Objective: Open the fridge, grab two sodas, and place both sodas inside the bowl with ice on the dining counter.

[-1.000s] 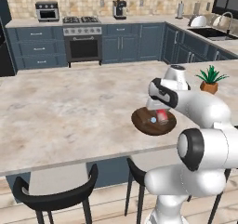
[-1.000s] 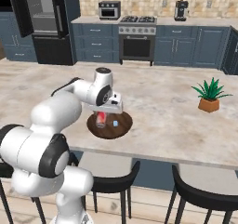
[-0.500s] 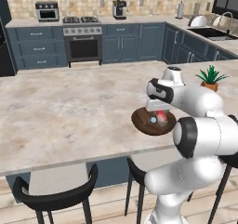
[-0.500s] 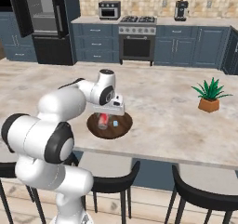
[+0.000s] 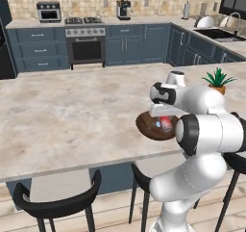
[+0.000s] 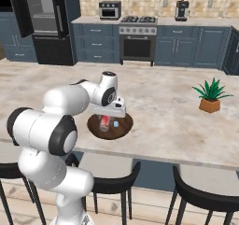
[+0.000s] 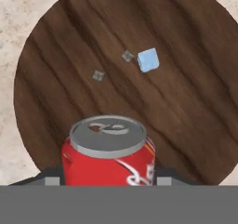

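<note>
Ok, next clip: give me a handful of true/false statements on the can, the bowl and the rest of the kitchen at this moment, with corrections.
1. A red soda can is held above the brown bowl. True.
2. The bowl sits on the wall counter beside the stove. False: it sits on the dining counter, near the front edge.
3. Ice cubes lie in the bowl. True.
4. Two cans are in the bowl. False: just one can is visible, held above it.
5. The fridge door is open. True.
6. The potted plant stands inside the bowl. False: it stands apart from it on the counter.
</note>
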